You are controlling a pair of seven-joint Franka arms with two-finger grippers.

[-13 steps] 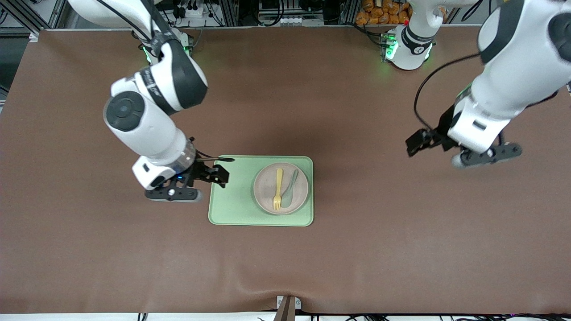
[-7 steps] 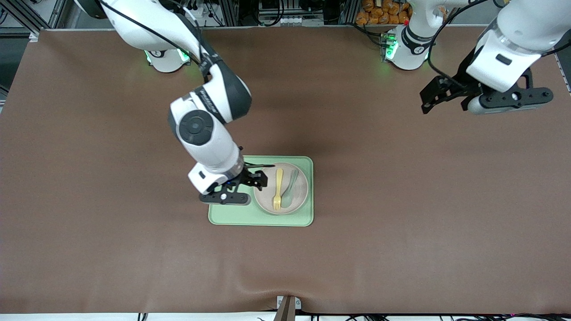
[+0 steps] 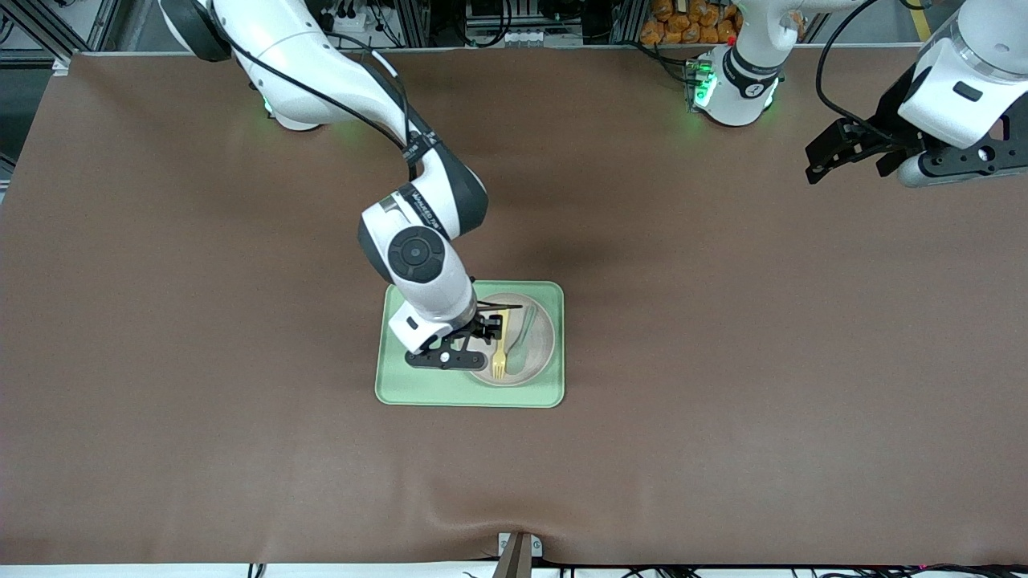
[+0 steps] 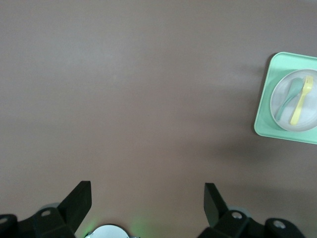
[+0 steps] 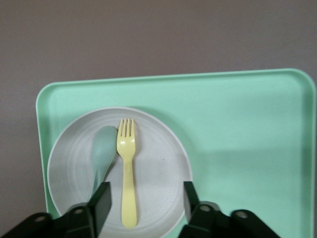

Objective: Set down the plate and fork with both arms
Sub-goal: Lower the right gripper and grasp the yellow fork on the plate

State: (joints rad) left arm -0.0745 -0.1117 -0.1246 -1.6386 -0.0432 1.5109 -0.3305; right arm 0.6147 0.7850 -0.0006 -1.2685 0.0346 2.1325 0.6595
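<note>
The small off-white plate [image 3: 542, 341] lies on a pale green tray [image 3: 418, 385], with the yellow fork [image 3: 499, 361] on it beside a sage-green spoon [image 3: 524, 333]. My right gripper [image 3: 491, 327] hangs low over the plate. In the right wrist view the right gripper [image 5: 146, 199] is open, one finger on each side of the fork [image 5: 127, 168] handle's end, above the plate [image 5: 161, 163]. My left gripper [image 3: 855, 152] is open and holds nothing, up over the bare table at the left arm's end. The left gripper [image 4: 147, 198] sees the plate [image 4: 312, 109] far off.
The spoon [image 5: 102, 151] lies close alongside the fork, its handle next to one right finger. The tray [image 5: 242, 129] has a raised rim and bare room on the part toward the right arm's end. Brown mat covers the table [image 3: 723, 361].
My right arm has swung from beside the tray to over the plate, and its jaws have narrowed. My left arm has drawn back toward its base and the table's end.
</note>
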